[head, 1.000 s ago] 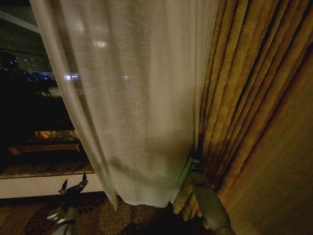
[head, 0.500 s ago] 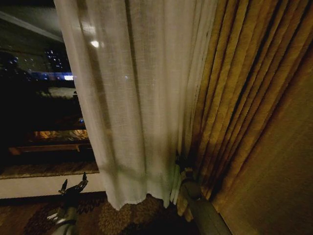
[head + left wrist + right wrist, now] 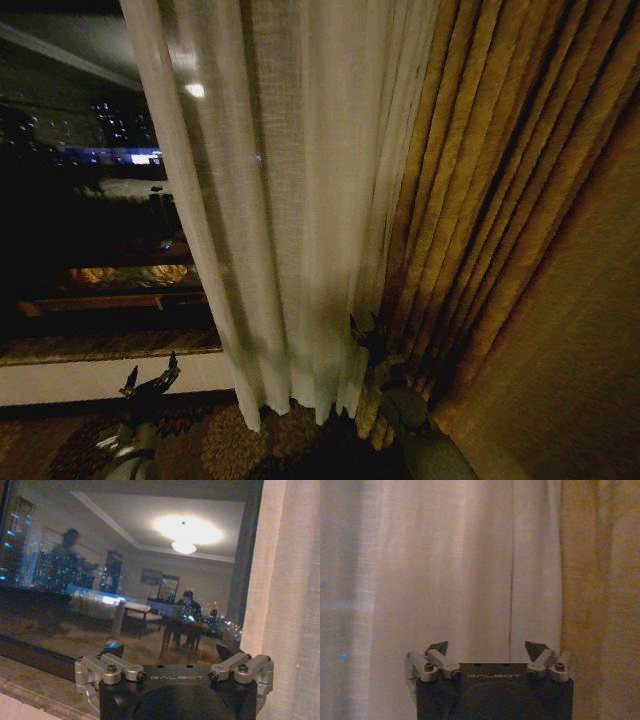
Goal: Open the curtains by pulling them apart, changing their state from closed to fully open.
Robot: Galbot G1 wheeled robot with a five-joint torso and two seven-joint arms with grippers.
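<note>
The mustard-gold drape fills the right side, with the sheer curtain gathered into tight folds just beside it and dark window glass bared on the left. The right claw sits low at the seam between the two fabrics, its fingers spread wide and gripping nothing; whether the tips brush the sheer cloth is hard to judge. The left claw hangs low near the sill, fingers apart, empty
</note>
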